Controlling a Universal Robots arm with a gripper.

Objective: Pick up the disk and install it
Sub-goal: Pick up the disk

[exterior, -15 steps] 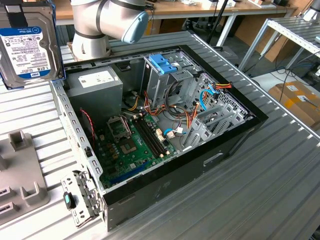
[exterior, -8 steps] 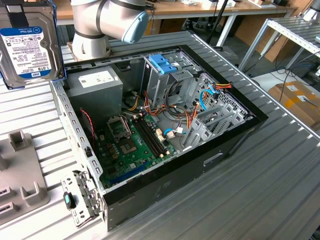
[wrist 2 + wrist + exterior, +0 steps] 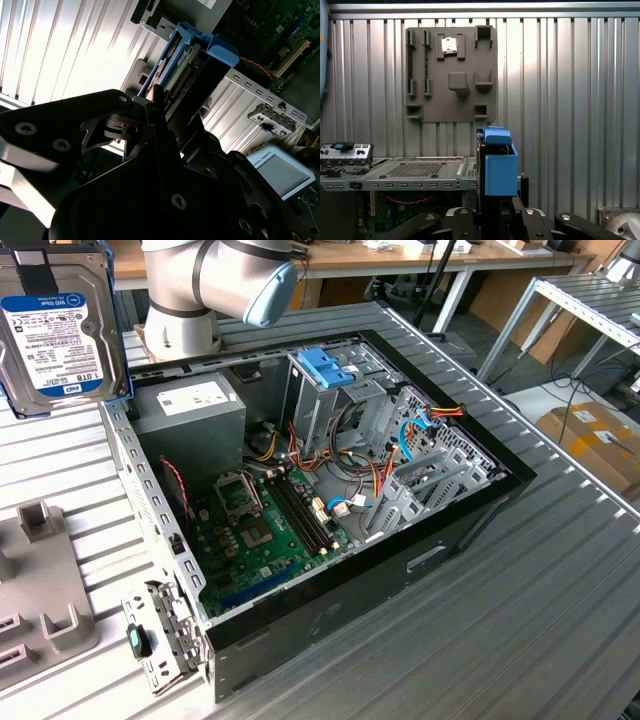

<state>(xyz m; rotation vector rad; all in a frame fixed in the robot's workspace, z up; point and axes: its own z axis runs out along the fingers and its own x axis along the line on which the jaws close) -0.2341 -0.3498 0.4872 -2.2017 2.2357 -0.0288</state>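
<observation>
Grip is the thing to guard here: the black fingers (image 3: 157, 115) are clamped on the flat rectangular metal disk (image 3: 60, 330) with the white and blue label and light blue plastic side rails. It hangs upright at the exterior view's left, above the ribbed metal table (image 3: 520, 620) and outside the open black computer case (image 3: 470, 510). Both wrist views show it edge-on (image 3: 187, 70) (image 3: 500, 172).

Installing it well probably means holding it square, clearing the case wall, and lining the rails up with the bare metal drive cage (image 3: 320, 415).

The blue plastic latch (image 3: 325, 368) on the cage top and the orange and blue cables (image 3: 410, 435) beside it look likeliest to snag. The grey power supply box (image 3: 190, 405) sits between disk and cage, and the green motherboard (image 3: 255, 530) lies exposed below.
</observation>
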